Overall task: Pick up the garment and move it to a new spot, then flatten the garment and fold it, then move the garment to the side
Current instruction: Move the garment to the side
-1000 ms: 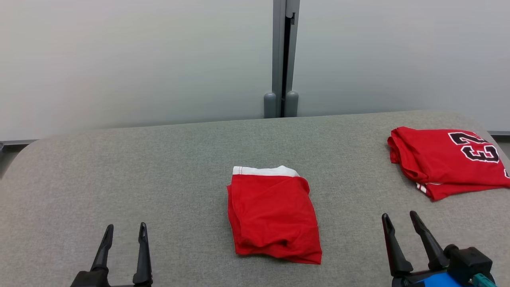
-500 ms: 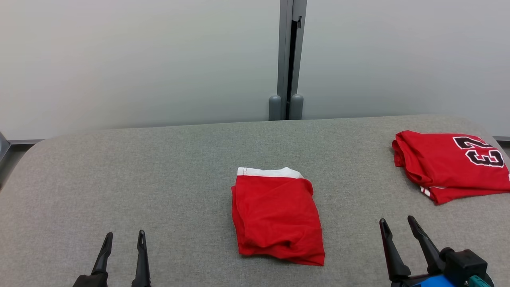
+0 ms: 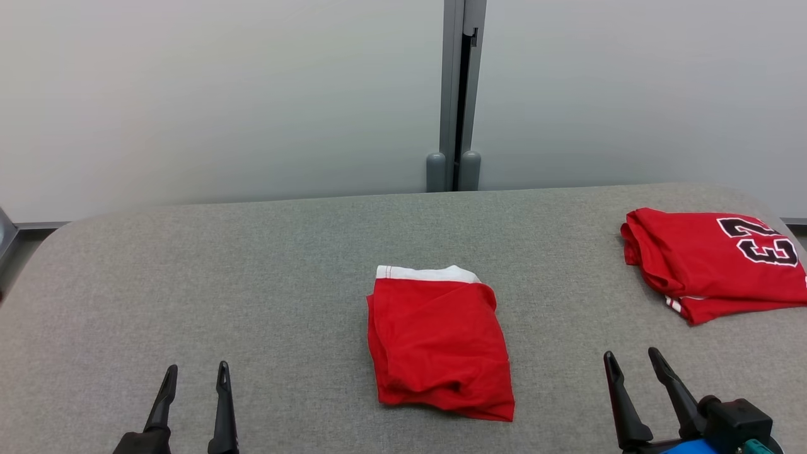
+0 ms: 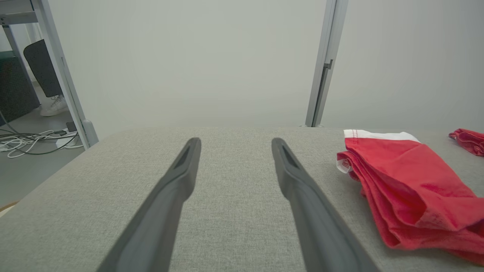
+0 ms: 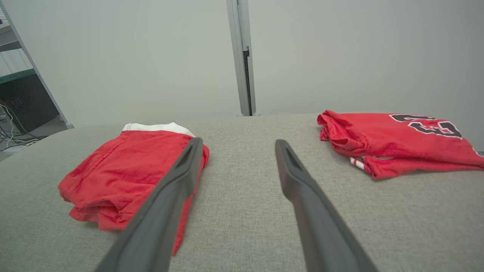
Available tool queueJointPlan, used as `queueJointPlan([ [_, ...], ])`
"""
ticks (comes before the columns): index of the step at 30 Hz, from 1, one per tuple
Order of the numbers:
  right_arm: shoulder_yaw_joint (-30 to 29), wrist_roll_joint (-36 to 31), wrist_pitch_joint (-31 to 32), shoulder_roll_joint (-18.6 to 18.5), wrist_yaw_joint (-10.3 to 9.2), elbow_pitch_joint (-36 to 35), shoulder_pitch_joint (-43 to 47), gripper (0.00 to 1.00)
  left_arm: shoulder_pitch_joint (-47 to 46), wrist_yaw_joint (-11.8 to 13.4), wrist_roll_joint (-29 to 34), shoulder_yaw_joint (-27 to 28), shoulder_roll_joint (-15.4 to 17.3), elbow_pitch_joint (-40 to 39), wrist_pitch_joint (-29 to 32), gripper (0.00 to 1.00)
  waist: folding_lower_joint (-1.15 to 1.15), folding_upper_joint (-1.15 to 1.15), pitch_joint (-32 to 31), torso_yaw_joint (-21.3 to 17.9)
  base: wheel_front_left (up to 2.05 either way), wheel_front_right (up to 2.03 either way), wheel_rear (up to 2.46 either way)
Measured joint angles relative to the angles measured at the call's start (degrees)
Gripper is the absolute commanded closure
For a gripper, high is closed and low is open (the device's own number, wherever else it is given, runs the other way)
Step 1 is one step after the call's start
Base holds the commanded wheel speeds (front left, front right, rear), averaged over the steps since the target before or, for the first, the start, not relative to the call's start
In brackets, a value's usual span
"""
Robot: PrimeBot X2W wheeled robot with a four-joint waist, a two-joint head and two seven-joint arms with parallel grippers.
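While both claws wait at your 6 o'clock edge, list the scene as follows.

**Head view.**
- Garment: red shorts with a white waistband, in a folded pad at mid-bench. Its long axis runs 12 to 6 o'clock, with the waistband at the 12 end.
- Left claw: fingers spread wide, nothing held. The garment lies at its 3 o'clock, well apart.
- Right claw: spread wide, nothing held. The garment lies at its 9 o'clock, somewhat nearer than to the left claw.
- Jersey: red, folded, with black numerals. It sits between the right claw's 1 and 2 o'clock, near the bench's right edge and well apart from the garment.

**Left wrist view.**
- Left claw: wide, with bare bench between its fingers.
- Garment: at 3 o'clock, its stacked fold edges facing this claw.
- Cables: on the floor at 9 o'clock, off the bench.

**Right wrist view.**
- Right claw: wide.
- Garment: at 9 o'clock, partly behind that side's finger.
- Jersey: at 3 o'clock.

**Judgement.** The folding looks done, so the shift aside probably remains. Nothing stands between either claw and the garment. The jersey occupies the right side, so you have less room there.
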Motion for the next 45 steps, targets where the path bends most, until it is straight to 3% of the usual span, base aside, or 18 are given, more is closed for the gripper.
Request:
queueJointPlan([
  [10,0.7,-0.2,1.0,-1.8,0.00,1.3,-1.4,0.00,-0.5,0.0,0.0,-0.3,0.0,0.0,0.0,0.00,0.00,0.00,0.3,1.4,0.00,0.00,0.00],
  [17,5.9,0.0,3.5,-2.8,0.00,5.7,-11.5,0.00,-0.6,0.0,0.0,-0.7,0.1,-0.2,0.0,0.00,0.00,0.00,1.0,3.4,0.00,0.00,0.00],
  [27,10.6,1.7,4.4,-2.9,0.01,22.1,-23.8,0.00,-1.9,-0.2,0.0,-1.6,0.3,0.3,0.0,0.00,0.01,0.00,2.6,7.6,0.00,0.00,0.00],
  [36,10.7,3.5,2.2,-2.3,0.01,38.4,-28.8,0.00,-3.1,-0.4,0.0,-2.1,0.3,0.3,0.0,0.00,0.01,0.00,5.6,10.4,0.00,0.00,0.00],
  [45,11.1,6.2,0.5,-1.0,0.01,49.4,-31.5,0.00,-4.3,-0.3,-0.1,-2.7,0.1,0.4,0.0,0.00,0.01,0.00,7.8,11.9,0.00,0.00,0.00],
])
